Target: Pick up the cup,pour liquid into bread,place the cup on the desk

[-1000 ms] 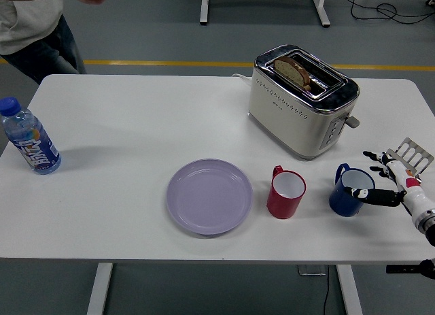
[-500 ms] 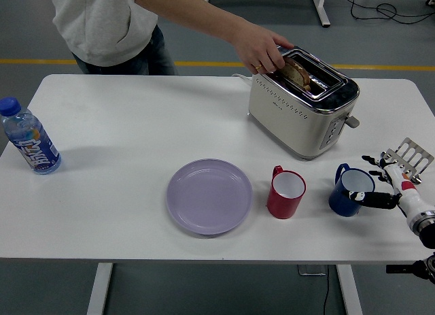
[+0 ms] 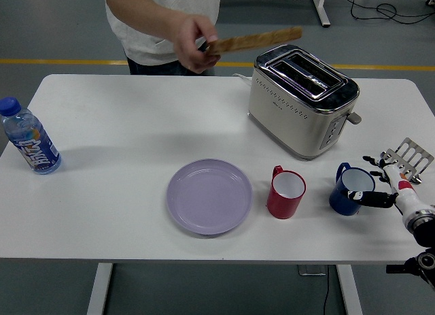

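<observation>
White table (image 3: pixel 122 124), grey floor beyond. Right hand (image 3: pixel 380 186), fingers spread, beside blue cup (image 3: pixel 350 190); red cup (image 3: pixel 286 192), plate (image 3: pixel 209 196) leftward.

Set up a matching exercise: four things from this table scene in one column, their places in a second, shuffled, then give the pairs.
Things:
1. bread slice
2. water bottle
3. red mug
4. blue cup

Places:
A. just right of the purple plate
B. at the right robot hand
C. held in the person's hand, up off the table
D. near the table's left edge

Pairs: 1-C, 2-D, 3-A, 4-B
</observation>
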